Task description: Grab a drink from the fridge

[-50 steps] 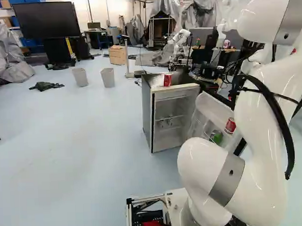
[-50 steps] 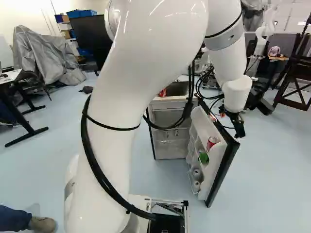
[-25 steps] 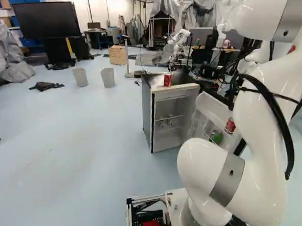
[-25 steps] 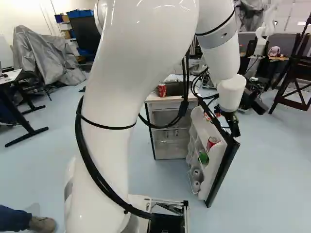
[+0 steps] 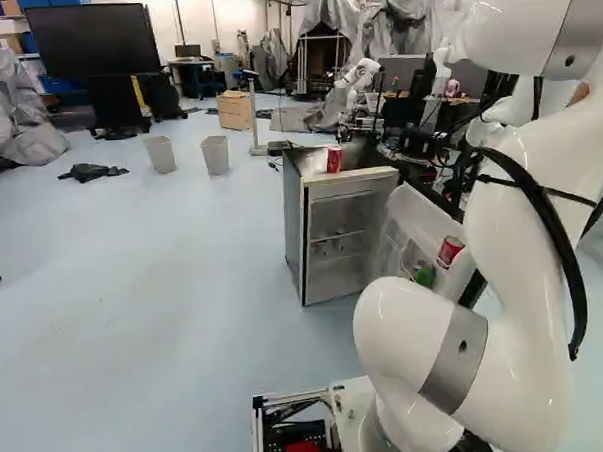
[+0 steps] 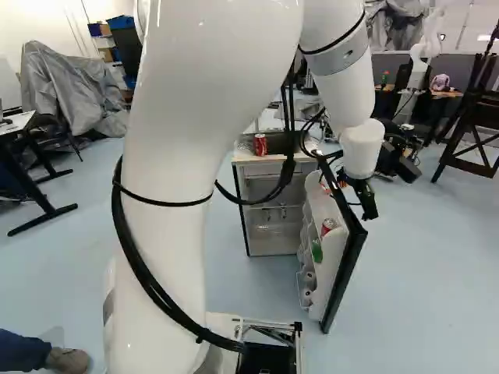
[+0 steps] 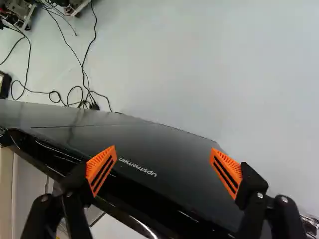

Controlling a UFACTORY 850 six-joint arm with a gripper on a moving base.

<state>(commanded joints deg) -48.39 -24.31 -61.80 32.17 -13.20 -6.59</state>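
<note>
In the right base view my gripper hangs at the outer side of the open fridge door, close to its upper part; whether they touch I cannot tell. The wrist view shows the gripper open, its orange pads wide apart over the door's dark outer face, holding nothing. The fridge stands open. On its door shelves are a red can, a green item and pale round-ended items. Another red can stands on the fridge top.
Cables lie on the floor beyond the door. Left of the fridge stand two bins and a cardboard box. Another robot stands behind the fridge. A dark wooden frame is at the right of the right base view.
The arm has moved leftward in the right base view. The fridge door has swung a little towards the fridge body, carrying its shelf items with it. The base has stayed put.
</note>
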